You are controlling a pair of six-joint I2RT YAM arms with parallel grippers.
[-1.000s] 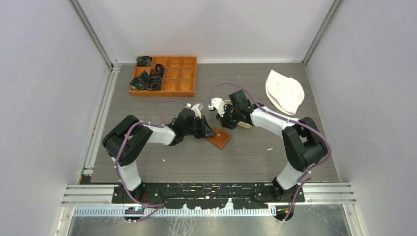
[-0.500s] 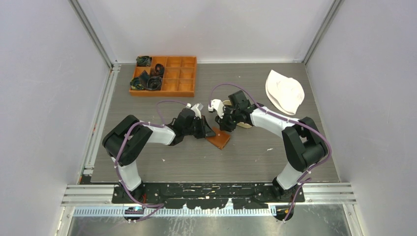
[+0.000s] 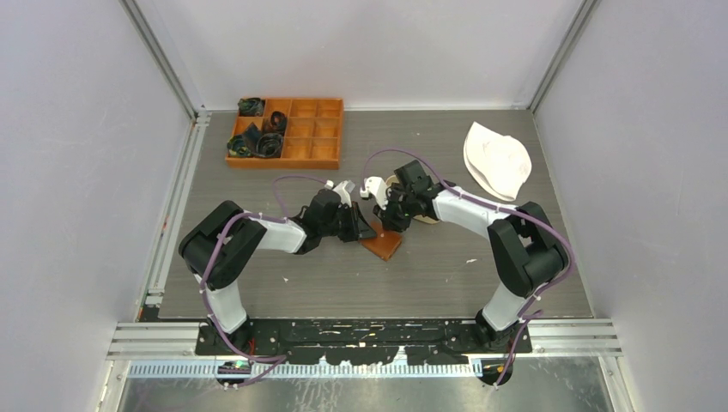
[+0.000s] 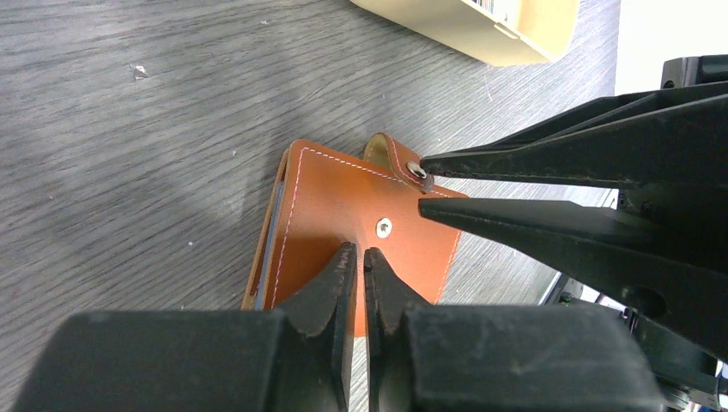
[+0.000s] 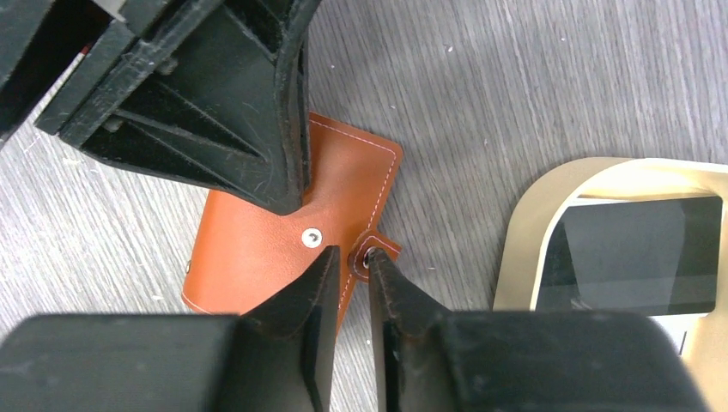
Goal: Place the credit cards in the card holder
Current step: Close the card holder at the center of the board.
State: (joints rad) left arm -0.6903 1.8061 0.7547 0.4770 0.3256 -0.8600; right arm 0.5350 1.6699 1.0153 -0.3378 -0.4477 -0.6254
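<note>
The brown card holder [image 3: 383,245] lies folded on the table between my two arms, with a small stud [image 4: 384,227] at its centre. My left gripper [image 4: 360,254] is shut, its tips pressing on the card holder's face. My right gripper [image 5: 348,256] stands narrowly open at the holder's edge. One of its fingertips [image 5: 324,255] is beside the stud and the other is on the snap strap [image 5: 384,251]. A black credit card [image 5: 635,253] lies in the tan tray [image 5: 522,225]. A grey-blue edge [image 4: 273,230] shows along the card holder's side.
An orange compartment box [image 3: 286,131] with dark items stands at the back left. A white cloth [image 3: 496,159] lies at the back right. The tan tray sits just right of the card holder, mostly under my right arm in the top view.
My right gripper has shifted slightly left onto the card holder's strap, its jaws a little wider than a second ago. My left gripper and the card holder have not moved.
</note>
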